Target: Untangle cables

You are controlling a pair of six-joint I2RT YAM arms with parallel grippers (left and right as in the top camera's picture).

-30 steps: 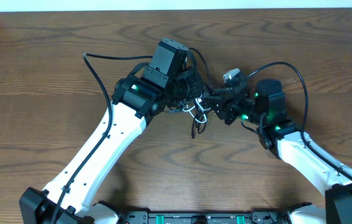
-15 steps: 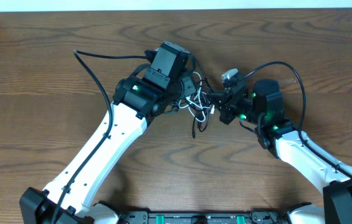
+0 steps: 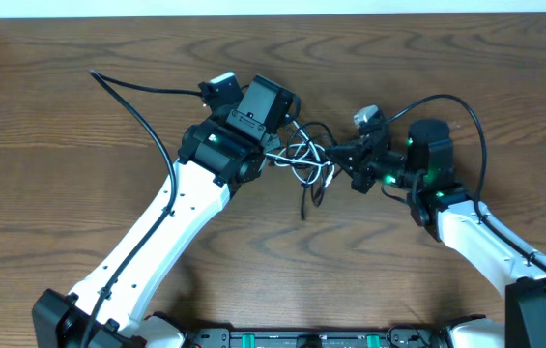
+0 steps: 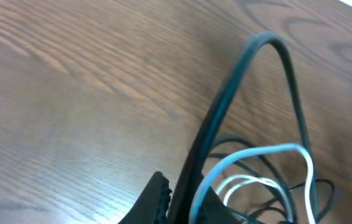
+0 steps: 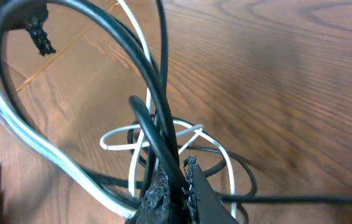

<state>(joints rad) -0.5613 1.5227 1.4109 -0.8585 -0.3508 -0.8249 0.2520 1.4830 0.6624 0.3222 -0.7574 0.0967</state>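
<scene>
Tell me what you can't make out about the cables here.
- Left gripper: fingertips cut off by the left wrist view's bottom edge; overhead, its camera housing covers them.
- Black cord and white cord plugs: lost in the tangle, too small overhead.

Beyond the black base rail [image 3: 301, 338], the left arm [image 3: 161, 227] and right arm [image 3: 475, 237] have white shells, black green-lit joints and looping black wires [image 3: 437, 96].
</scene>
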